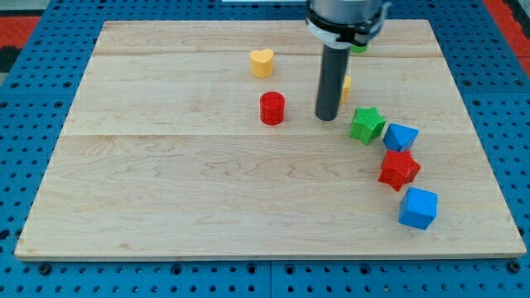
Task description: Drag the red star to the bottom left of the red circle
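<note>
Spanning most of the view, the pale wooden plank worktop (pixel 207 207) lies on a blue pegboard bench (pixel 33 99). I carry no jawed end effector, only a dark rod; my tip (pixel 326 117) rests between the red cylinder circle (pixel 272 108) and green star (pixel 366 124). The red star block (pixel 399 169) sits lower right, touching a blue block (pixel 402 137), above a blue cube (pixel 417 208).

A robotics lab bench.
My wooden board (pixel 207 199) lies on a blue perforated mounting plate (pixel 33 91) showing all around it.
</note>
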Controlling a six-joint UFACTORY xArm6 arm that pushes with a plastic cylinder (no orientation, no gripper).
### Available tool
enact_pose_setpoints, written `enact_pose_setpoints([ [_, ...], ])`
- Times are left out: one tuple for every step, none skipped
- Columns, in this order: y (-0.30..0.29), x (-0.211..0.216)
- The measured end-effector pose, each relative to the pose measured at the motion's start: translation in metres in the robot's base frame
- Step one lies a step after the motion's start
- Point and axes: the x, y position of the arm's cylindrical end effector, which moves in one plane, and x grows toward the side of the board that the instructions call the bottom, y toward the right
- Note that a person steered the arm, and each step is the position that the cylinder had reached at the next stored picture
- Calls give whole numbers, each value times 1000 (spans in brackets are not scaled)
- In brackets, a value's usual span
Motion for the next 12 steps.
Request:
enact_pose_setpoints([
  [53,-42],
  [22,-52],
  [-73,-53],
  [-61,-49],
  [-11,-27],
  [-25,26],
  [-68,10],
  [-95,-30],
  [-72,-52],
  [34,-79],
  [100,-55],
  [168,-16],
])
